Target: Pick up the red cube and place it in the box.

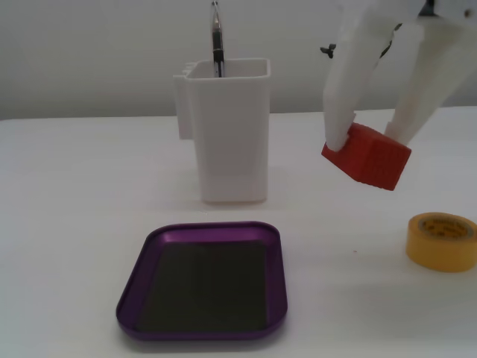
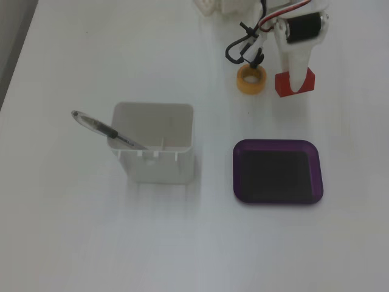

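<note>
The red cube point(image 1: 370, 156) hangs tilted above the white table, clamped between the two white fingers of my gripper point(image 1: 369, 138). In a fixed view from above, the cube point(image 2: 307, 82) sits under the gripper point(image 2: 294, 82) near the top right. The box, a shallow purple tray with a dark bottom point(image 1: 209, 328), lies empty at the front, left of and below the cube. From above the box point(image 2: 277, 196) lies below the gripper, apart from it.
A tall white pen holder point(image 1: 227, 134) with a pen point(image 1: 217, 41) stands behind the tray; from above the holder point(image 2: 155, 152) is left of the tray. A yellow tape roll point(image 1: 441, 240) lies at the right, and next to the cube from above point(image 2: 251, 79).
</note>
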Robot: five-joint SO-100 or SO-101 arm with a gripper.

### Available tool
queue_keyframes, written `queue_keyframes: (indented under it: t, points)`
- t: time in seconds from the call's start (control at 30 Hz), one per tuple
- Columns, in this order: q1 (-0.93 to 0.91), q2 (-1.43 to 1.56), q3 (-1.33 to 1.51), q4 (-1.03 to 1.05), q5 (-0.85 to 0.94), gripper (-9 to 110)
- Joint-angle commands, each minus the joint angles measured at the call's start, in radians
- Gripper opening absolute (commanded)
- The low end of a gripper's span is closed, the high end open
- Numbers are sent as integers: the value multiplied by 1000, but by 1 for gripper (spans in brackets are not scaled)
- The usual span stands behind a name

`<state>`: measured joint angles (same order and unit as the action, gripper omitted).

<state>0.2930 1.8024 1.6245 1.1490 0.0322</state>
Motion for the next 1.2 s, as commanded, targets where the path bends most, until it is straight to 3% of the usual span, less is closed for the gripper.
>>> queue_keyframes:
  t: [0.0, 0.53, 0.9, 1.17]
  points:
    - [35, 12, -46, -49, 6, -1]
    - [58, -356, -459, -115, -147, -1]
    - [-95, -531, -535, -91, -161, -1]
    - [-97, -549, -526, -91, -160, -1]
